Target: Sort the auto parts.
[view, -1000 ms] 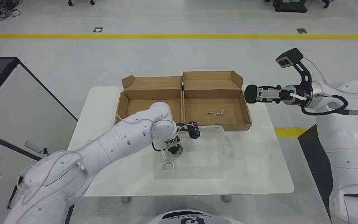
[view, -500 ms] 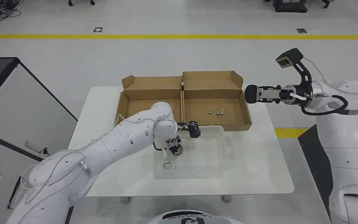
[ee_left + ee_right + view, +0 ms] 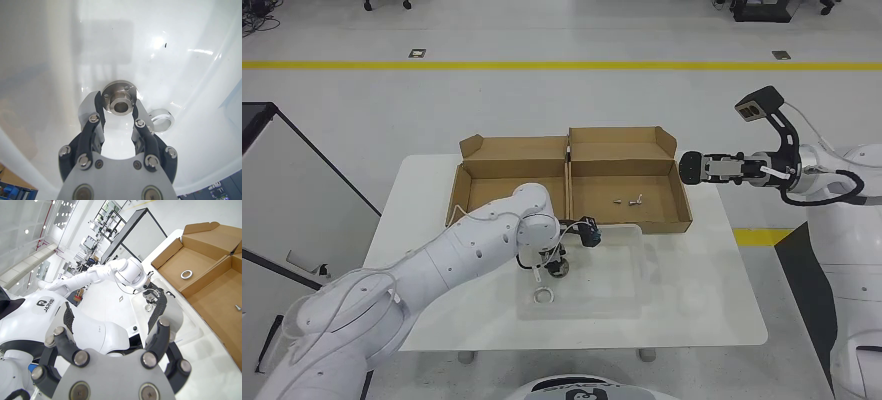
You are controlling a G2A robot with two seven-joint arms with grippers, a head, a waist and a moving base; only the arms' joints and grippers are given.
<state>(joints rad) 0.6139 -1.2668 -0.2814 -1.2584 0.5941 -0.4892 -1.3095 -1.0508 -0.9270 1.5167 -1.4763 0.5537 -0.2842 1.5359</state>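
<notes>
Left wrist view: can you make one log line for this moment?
left gripper: closing on metal hub | place: white tray, beside ring | right gripper: open, beside cardboard boxes

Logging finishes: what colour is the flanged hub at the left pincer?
Flanged hub: shiny silver, best in left wrist view.

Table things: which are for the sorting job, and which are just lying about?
Job: flanged hub, metal collar, clear tray, left box, its ring, right box, its bolts.
Lying about: black-framed panel, yellow floor line.
</notes>
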